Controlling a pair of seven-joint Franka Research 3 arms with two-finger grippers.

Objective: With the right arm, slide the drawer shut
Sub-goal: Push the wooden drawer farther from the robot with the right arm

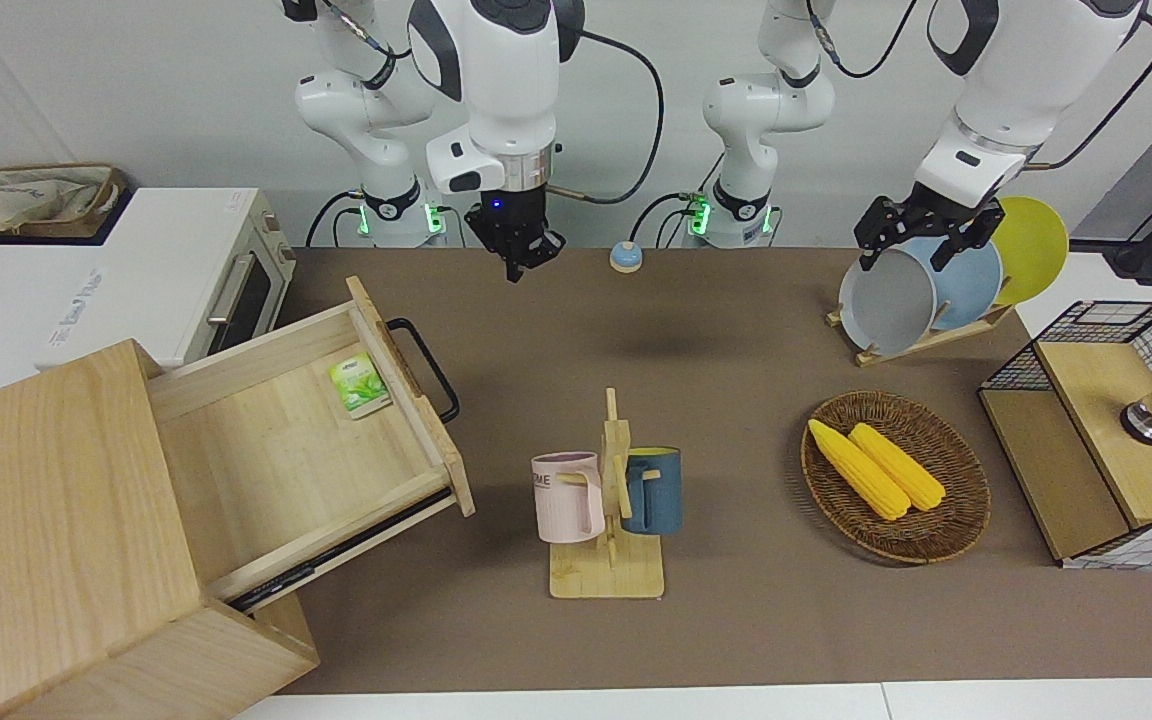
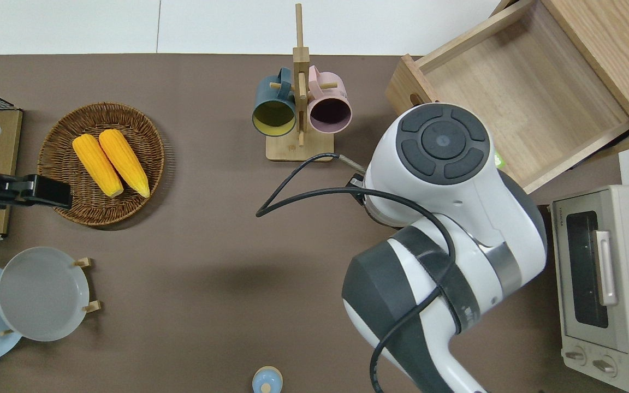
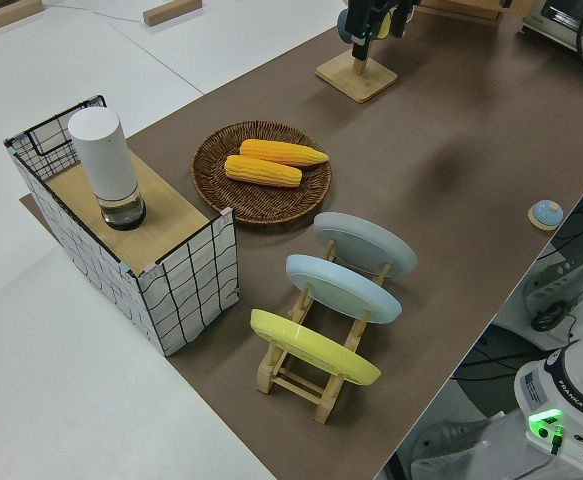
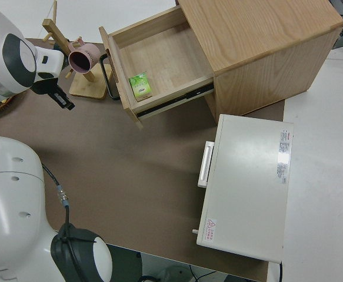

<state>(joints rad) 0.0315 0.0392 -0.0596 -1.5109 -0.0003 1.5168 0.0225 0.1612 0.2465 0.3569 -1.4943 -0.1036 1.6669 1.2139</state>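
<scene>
The drawer [image 1: 286, 440] stands pulled far out of the light-wood cabinet [image 1: 46, 520], its black bar handle [image 1: 433, 370] facing the middle of the table. A green packet [image 1: 359, 384] lies inside it near the front panel. My right gripper [image 1: 528, 262] hangs in the air over the bare brown mat, apart from the handle and touching nothing. In the right side view the gripper [image 4: 62, 100] shows beside the drawer's front [image 4: 115, 76]. The overhead view hides it under the arm. My left arm is parked, its gripper [image 1: 911, 250] open.
A white oven [image 1: 166, 280] stands beside the cabinet, nearer to the robots. A mug rack [image 1: 608, 500] with two mugs stands mid-table. Toward the left arm's end are a basket of corn [image 1: 894, 475], a plate rack [image 1: 921, 285] and a wire-mesh box [image 1: 1106, 430].
</scene>
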